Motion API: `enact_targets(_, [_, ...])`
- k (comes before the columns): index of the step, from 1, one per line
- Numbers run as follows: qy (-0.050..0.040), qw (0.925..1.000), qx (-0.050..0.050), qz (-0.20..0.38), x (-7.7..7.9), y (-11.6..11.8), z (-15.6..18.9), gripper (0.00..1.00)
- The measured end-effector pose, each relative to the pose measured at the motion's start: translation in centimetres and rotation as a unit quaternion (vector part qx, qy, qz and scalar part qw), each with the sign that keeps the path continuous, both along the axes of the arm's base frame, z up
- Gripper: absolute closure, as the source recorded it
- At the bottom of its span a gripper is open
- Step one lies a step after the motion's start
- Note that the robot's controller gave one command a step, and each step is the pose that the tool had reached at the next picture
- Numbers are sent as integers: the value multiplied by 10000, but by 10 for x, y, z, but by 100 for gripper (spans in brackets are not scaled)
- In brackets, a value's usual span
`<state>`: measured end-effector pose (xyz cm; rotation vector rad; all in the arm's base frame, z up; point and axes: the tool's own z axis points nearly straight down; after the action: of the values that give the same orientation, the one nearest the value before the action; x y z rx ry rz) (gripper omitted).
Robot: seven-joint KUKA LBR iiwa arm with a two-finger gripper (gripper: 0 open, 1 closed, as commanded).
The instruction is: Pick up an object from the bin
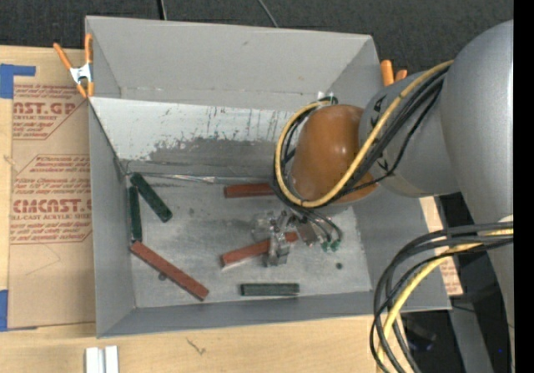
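Observation:
My gripper (276, 251) is low over the bin floor, right of centre, under the orange wrist cover. It stands at the right end of a short red-brown stick (244, 256), which lies tilted on the floor and runs off to the left. Whether that stick is gripped is hidden by the gripper's own body. A short dark green stick (269, 289) lies flat just below, near the front wall. A second red-brown stick (248, 190) lies above, close to the back wall.
A long red-brown stick (168, 270) lies slanted at the front left. Two dark green sticks (152, 198) (133, 214) lie along the left wall. The arm and its cables hang over the bin's right side.

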<state>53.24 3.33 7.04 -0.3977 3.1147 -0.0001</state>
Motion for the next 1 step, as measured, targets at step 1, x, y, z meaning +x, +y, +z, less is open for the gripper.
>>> enact_targets(1, [0,10000,0,1,0,0,0,100])
